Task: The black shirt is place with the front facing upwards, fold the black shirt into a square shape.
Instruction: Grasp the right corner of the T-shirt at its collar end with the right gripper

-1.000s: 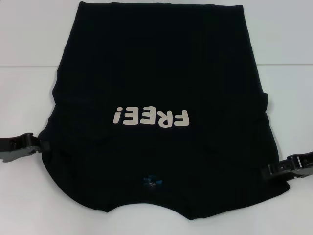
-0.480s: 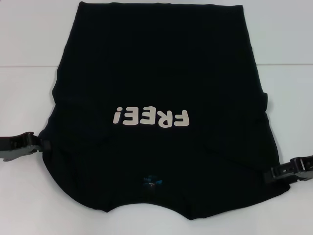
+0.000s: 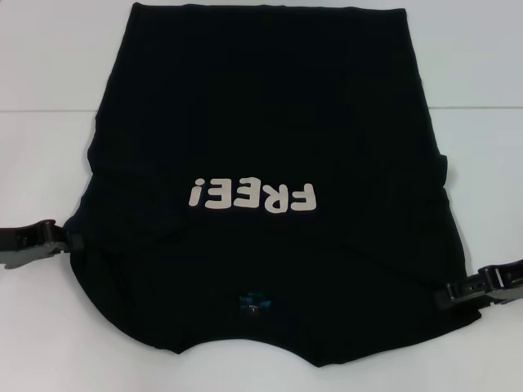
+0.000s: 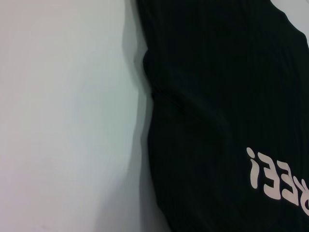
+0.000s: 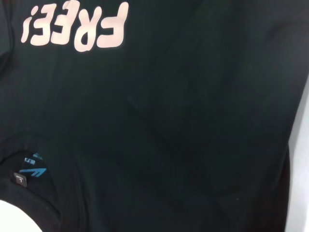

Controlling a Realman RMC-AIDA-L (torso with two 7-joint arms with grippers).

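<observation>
The black shirt lies flat on the white table, front up, with both sleeves folded in. Its cream "FREE!" letters read upside down, and the collar with its blue neck label is nearest me. My left gripper rests low at the shirt's left edge, by the shoulder. My right gripper sits at the right edge near the other shoulder. The left wrist view shows the shirt's side edge and part of the letters. The right wrist view shows the chest, letters and label.
A white table surrounds the shirt on the left and right. The shirt's hem reaches the far top of the head view. A faint seam line crosses the table on both sides.
My right gripper has barely moved and is still at the shirt's right edge. The shirt and the left gripper have not moved.
</observation>
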